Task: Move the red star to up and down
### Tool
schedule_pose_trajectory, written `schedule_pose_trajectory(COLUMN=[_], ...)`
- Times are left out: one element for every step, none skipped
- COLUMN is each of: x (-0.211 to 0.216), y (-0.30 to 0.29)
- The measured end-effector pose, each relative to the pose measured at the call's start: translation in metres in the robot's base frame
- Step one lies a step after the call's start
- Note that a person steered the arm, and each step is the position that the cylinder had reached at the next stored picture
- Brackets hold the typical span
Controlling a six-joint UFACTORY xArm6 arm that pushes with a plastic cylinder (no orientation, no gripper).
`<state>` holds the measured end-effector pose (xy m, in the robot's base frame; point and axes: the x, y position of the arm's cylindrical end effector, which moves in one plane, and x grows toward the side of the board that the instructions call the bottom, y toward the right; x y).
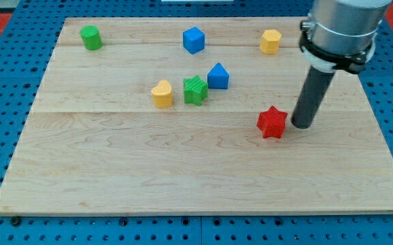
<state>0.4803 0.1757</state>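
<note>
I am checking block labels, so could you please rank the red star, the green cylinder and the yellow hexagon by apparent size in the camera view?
1. red star, largest, though it lies nearer the view's bottom, beside my tip
2. green cylinder and yellow hexagon look alike, so I leave them unranked.

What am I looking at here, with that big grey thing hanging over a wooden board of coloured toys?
That grey thing is a robot arm ending in a straight dark rod; it has no grasping part and holds nothing. Its lower end, my tip, slides along the pale wooden board to push blocks. There is one camera view. My tip sits just at the view's right of the red star block. Further left cluster a yellow heart-shaped block, a green ribbed block and a blue pointed block. Along the view's top stand a green cylinder, a blue cube and a yellow block.
</note>
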Motion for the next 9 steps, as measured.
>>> schedule_pose_trajectory(x=[0.059, 0.016, -0.054, -0.078, -0.072, -0.117, -0.143, -0.140, -0.102], y=[-0.030, -0.076, -0.034, -0.009, -0.054, -0.076, -0.002, 0.029, 0.012])
